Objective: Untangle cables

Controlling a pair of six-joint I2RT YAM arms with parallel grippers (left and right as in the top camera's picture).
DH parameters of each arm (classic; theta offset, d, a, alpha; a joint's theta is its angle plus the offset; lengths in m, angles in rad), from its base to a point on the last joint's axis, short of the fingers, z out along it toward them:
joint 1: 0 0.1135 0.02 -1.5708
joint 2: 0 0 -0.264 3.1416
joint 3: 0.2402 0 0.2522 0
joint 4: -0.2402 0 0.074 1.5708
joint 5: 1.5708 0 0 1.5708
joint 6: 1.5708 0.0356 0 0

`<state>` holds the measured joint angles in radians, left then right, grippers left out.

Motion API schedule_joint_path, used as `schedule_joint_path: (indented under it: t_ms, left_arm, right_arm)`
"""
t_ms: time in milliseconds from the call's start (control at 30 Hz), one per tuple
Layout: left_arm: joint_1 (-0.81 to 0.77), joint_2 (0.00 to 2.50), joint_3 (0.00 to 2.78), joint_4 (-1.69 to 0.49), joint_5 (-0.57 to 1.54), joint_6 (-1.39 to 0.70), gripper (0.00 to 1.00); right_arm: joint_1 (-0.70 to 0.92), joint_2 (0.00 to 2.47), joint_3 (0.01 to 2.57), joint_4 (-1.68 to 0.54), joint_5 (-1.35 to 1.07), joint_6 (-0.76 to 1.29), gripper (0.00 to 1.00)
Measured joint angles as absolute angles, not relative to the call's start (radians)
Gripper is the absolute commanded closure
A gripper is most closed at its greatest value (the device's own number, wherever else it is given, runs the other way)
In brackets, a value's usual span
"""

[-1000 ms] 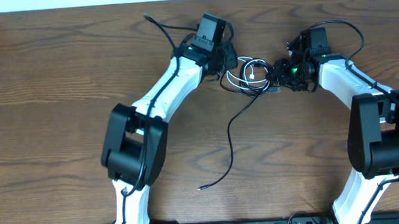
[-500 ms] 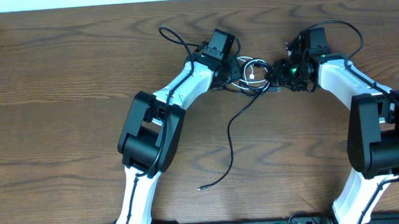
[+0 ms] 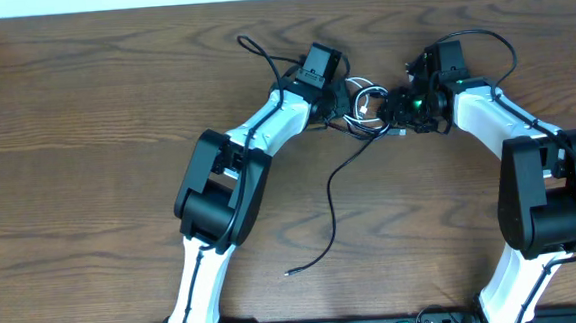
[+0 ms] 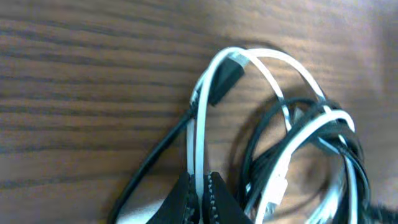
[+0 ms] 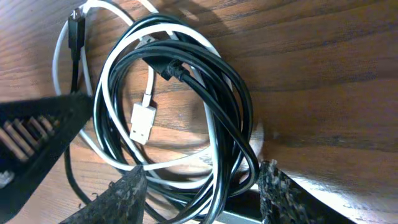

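1. The cables [image 3: 365,107] are lying in a tangled coil on the far middle of the brown wood-grain table [image 3: 87,144], between the two grippers.
2. One loose black strand [image 3: 332,204] is trailing out of the coil toward the near edge, its long axis running roughly far to near and its small tip pointing left.
3. The white cable [image 4: 200,124] is arching in smooth, glossy loops, and its flat rectangular white plug [image 5: 142,123] is resting inside the ring.
4. The black cables [image 5: 239,106] are curling in several thin, round turns.
5. The left gripper [image 4: 199,190] is pinching the white cable between closed tips.
6. The right gripper [image 5: 202,193] is spreading wide, its rough-textured fingers [image 5: 121,196] straddling the coil's edge.
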<state>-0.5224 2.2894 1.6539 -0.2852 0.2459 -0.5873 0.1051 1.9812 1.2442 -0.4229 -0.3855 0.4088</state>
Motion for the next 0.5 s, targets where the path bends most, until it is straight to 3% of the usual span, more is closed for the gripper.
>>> schedule_joint_path:
  t_ms: [300,500]
  left_arm:
    - [-0.526,1.956,1.652,-0.314,0.484,-0.53,0.93]
    - [-0.526,1.917,1.652,-0.308,0.601,-0.552,0.93]
  right_arm:
    - [0.111,1.981,1.244,-0.358,-0.346,0.414,0.49]
    - [0.111,1.995,1.244,-0.34,-0.318,0.44,0.5]
